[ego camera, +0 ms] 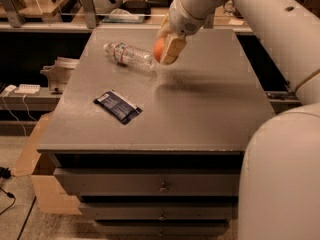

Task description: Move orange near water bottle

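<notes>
Far to the left, beside the cabinet, a cardboard box (29, 156) stands on the floor. On the grey surface (210, 114) the flat dark blue snack packet (118, 107) lies near the left front, well apart from everything else. Behind it, the water bottle (129, 55) lies on its side, with its white cap pointing to the back left, its label band near that end and its base pointing right. Just beside that base is the orange (158, 49), pinched between the tan fingers (173, 48) of the gripper (165, 52). The gripper hangs over the middle back of the surface and casts a soft shadow on the top to its right. Whether the orange touches the bottle cannot be told. The pale arm (260, 19) reaches in from the upper right, and the robot's rounded body (282, 179) fills the lower right corner. Below the surface, the fronts of the drawers (150, 184) face the camera.
</notes>
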### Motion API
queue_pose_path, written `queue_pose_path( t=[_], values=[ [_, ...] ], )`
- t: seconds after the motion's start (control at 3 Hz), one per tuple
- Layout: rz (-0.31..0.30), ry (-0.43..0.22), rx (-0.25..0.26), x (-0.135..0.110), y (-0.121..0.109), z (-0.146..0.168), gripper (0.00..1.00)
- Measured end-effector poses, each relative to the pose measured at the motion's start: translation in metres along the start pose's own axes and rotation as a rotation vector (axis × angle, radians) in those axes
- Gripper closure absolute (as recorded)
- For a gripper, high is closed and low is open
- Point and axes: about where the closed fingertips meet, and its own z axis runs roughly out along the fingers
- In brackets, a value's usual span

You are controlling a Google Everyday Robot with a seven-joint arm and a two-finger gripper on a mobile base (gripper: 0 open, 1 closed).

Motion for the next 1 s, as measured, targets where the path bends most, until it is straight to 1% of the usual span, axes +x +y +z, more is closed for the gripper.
queue_pose_path(
  t=[0.33,1.0],
  values=[
    [0.011,0.009,-0.028,0.005,0.001,0.018,1.00],
    [0.044,0.010,-0.064,0.016,0.008,0.039,1.00]
  ],
)
